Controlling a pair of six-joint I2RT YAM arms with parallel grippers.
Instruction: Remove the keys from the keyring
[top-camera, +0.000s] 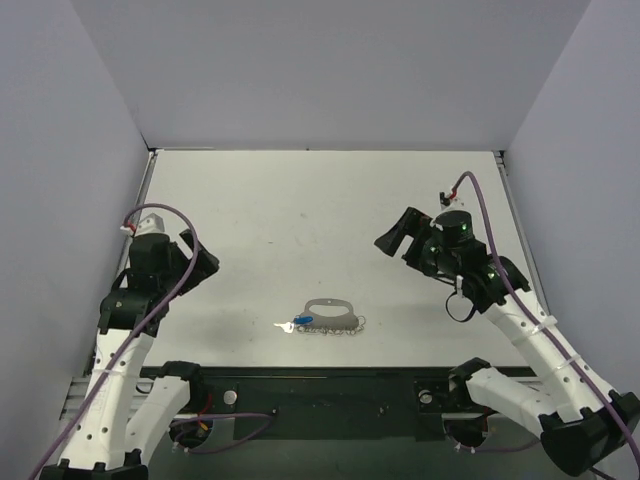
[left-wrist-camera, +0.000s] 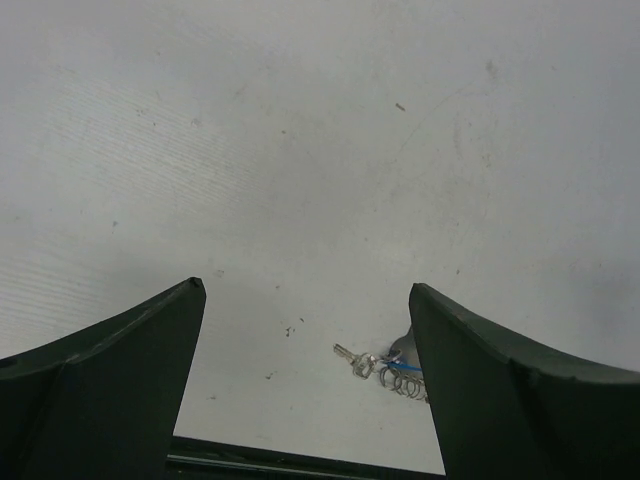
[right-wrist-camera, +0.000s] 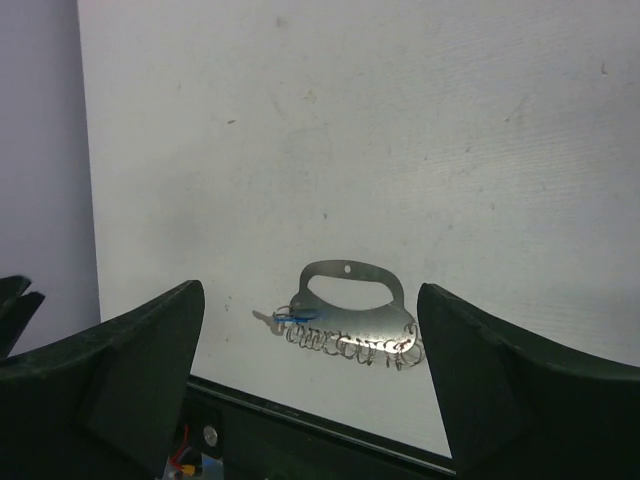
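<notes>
Looks like the approach step: left gripper (top-camera: 203, 255) and right gripper (top-camera: 392, 232) both gaping, empty. Next I'd pin the pale grey oval keyring (top-camera: 331, 307) at lower centre and pinch the blue-headed key (top-camera: 303, 321).

Open table (top-camera: 300, 220) surrounds the keyring (top-camera: 332, 312) on every side; left pincer (top-camera: 203, 263) and right pincer (top-camera: 396, 236) hang well apart from it

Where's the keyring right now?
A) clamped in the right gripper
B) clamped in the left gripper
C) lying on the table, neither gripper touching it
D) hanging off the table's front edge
C: the keyring lies flat on the table near its front edge, while the left gripper and right gripper are both open and clear of it.
</notes>
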